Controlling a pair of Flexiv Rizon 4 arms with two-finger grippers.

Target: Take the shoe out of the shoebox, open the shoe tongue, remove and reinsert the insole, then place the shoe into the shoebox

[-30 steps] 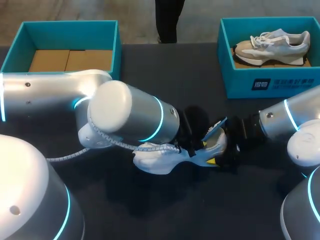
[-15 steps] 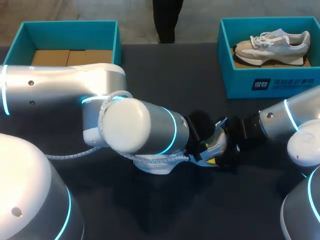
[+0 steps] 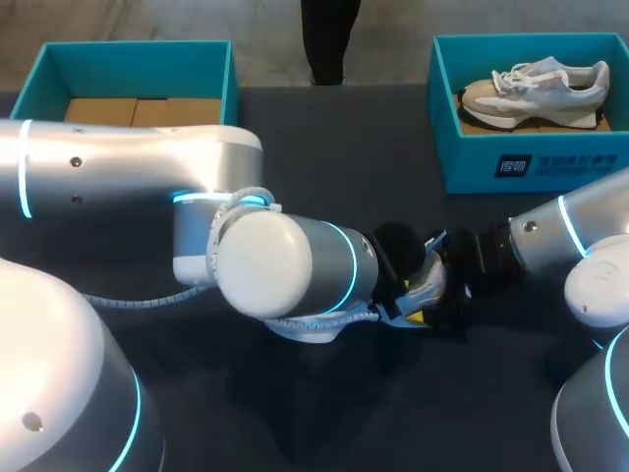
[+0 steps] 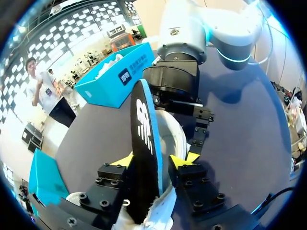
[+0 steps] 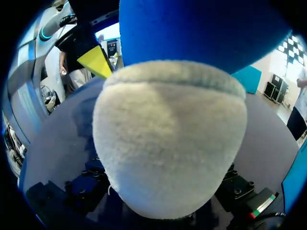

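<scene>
Shows a white shoe (image 3: 305, 332) lying mid-bench on the dark bench (image 3: 373, 147), mostly covered from above by the bulky left arm (image 3: 285, 270). From the left wrist, shows the left tool (image 4: 154, 161) clamped on a dark, blue-edged insole (image 4: 144, 134), one yellow tip pressed to each face, with the insole standing upright out of the shoe's opening. Places the right tool (image 3: 442, 290) at the shoe's heel end. Fills the right wrist view with the grey heel (image 5: 168, 139), hiding the grip there, though that tool's jaws show spread open at the bottom corners. Compared with a second ago, finds the left arm swung further across the shoe toward the heel, covering more of the white upper, with shoe, insole tip and right arm unmoved. Suggests the insole step in hand, though cannot tell removal from reinsertion. Leaves the boxing not yet done: empty teal shoebox (image 3: 138, 67) at the far left, another teal box (image 3: 472, 162) at the far right holding a second shoe (image 3: 536, 87).
</scene>
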